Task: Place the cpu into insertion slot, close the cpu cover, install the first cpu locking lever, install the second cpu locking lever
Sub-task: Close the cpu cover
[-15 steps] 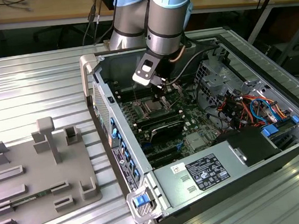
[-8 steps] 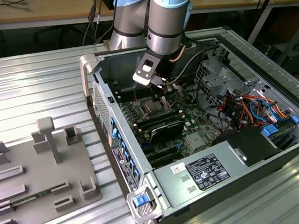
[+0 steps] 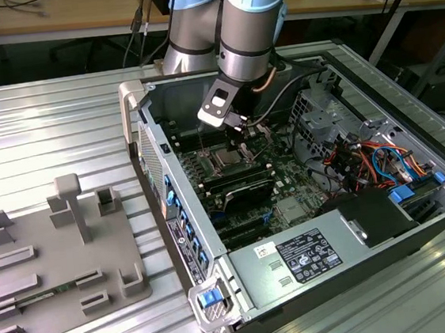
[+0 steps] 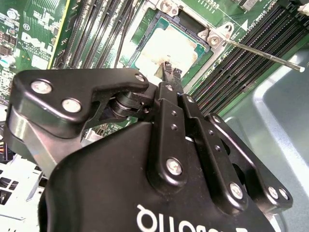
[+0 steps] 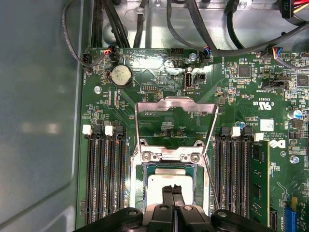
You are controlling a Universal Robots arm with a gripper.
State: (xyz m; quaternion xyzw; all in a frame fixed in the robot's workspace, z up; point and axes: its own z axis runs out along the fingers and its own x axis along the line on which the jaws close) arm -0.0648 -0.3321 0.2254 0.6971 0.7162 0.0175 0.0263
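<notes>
- Ribbed metal table carries everything. At its near edge, on the exterior view's left, lies a grey moulded fixture tray.
- Just beside the tray, an open computer case lies on its side, with a blue latch at its near corner.
- At the case's near end, a grey metal box bears a large black-and-white printed label.
- Farther in lies the green circuit board, dotted with white lettering and a small white sticker.
- Long black memory slots flank the insertion slot.
- The cpu lies flat in the insertion slot, silvery top up.
- The gripper, with white lettering on its black body, hangs right over the cpu. Its two thin fingers are pressed together with nothing between them. Whether the tips touch the cpu cannot be told.
- The cpu cover stands swung up on its hinge, and the board shows through its cut-out.
- A thin metal locking lever juts free from the slot's corner, unlatched.
- Past the cover sits a coin battery, and dark cables run along the board's edge.
- The arm rises out of the case, and a wooden workbench runs along the back.
</notes>
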